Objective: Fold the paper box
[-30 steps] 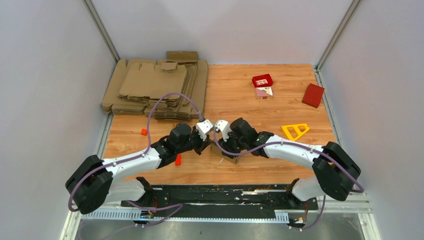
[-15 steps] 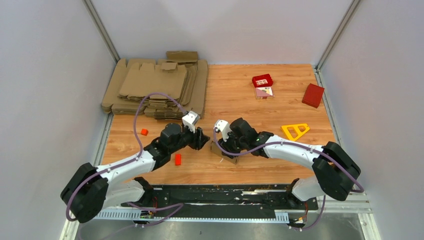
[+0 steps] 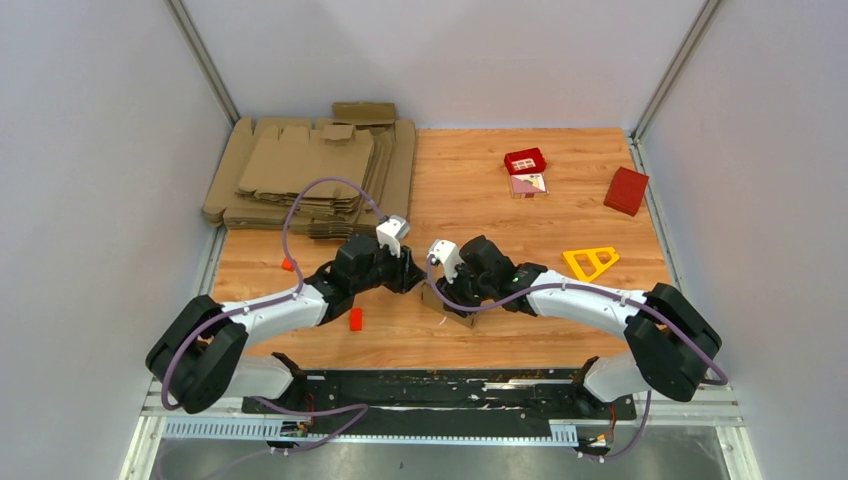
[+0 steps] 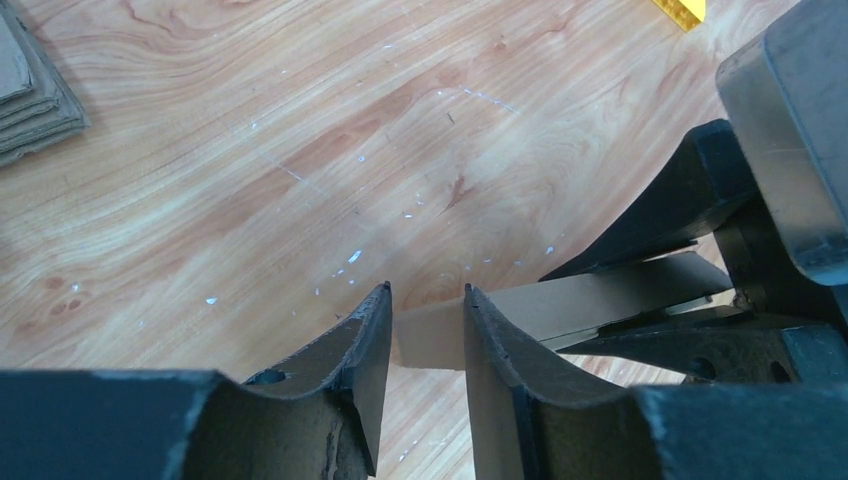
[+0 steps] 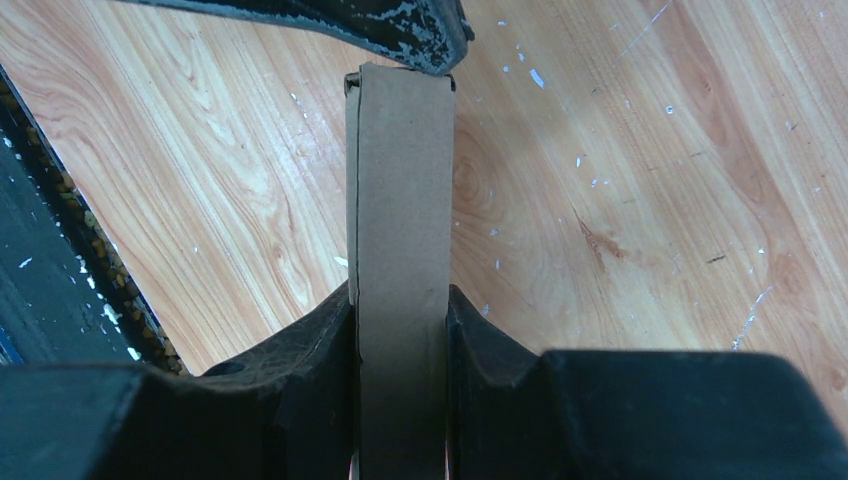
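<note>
The paper box point(image 3: 446, 304) is a narrow folded brown cardboard piece held just above the table. My right gripper point(image 3: 462, 293) is shut on it: in the right wrist view the box point(image 5: 400, 200) sits squeezed between both fingers of the right gripper point(image 5: 400, 292) and runs away from the camera. My left gripper point(image 3: 411, 279) is at the box's far end, open. In the left wrist view the box's pale end point(image 4: 430, 335) shows in the gap of the left gripper point(image 4: 427, 290). One left fingertip point(image 5: 400, 28) rests at that end of the box.
A pile of flat cardboard blanks point(image 3: 310, 175) lies at the back left. A red box point(image 3: 626, 190), a small red tray point(image 3: 525, 161) and a yellow triangle point(image 3: 590, 262) are on the right side. Two small red blocks point(image 3: 355, 319) point(image 3: 287, 264) lie by the left arm.
My left gripper opened and pulled back to the left, then returned to the box's end with its jaws partly open. The right gripper and the box have not moved.
</note>
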You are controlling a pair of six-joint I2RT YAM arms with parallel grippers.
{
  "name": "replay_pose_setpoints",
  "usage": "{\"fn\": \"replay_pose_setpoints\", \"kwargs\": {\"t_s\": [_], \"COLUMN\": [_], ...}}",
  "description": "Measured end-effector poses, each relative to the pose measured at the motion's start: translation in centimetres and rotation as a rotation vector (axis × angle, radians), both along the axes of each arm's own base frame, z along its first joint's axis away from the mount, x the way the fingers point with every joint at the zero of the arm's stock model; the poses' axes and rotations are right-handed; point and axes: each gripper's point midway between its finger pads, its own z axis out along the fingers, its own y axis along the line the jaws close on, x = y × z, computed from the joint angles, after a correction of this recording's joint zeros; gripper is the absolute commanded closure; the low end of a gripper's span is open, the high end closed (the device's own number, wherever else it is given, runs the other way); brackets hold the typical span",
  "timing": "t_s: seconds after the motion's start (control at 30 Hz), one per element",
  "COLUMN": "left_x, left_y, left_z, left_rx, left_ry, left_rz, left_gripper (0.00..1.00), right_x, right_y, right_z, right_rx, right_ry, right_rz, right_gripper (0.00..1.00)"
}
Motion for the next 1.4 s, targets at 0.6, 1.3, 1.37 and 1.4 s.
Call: {"fn": "replay_pose_setpoints", "kwargs": {"t_s": [0.6,1.3,1.37,1.4], "left_x": [-0.6,-1.5,-1.6,-1.7], "left_y": [1.8,-0.8,-0.5,-0.4], "left_z": [1.0,0.4,0.1,0.1], "left_rx": [-0.002,-0.111,-0.117,-0.119], "left_ry": [-0.054,-0.027,-0.041,-0.048], "left_rz": [0.040,-0.075,-0.070,-0.067], "left_gripper": [1.00,1.00,1.00,1.00], "right_x": [0.0,-0.1,-0.1,-0.1], "right_y": [0.0,0.1,0.1,0.2], "right_z": [0.0,0.0,0.0,0.0], "right_rx": [0.000,0.003,0.004,0.005], "right_ry": [0.000,0.003,0.003,0.001], "right_rz": [0.000,0.005,0.008,0.011], "right_gripper": [0.79,0.79,0.79,0.79]}}
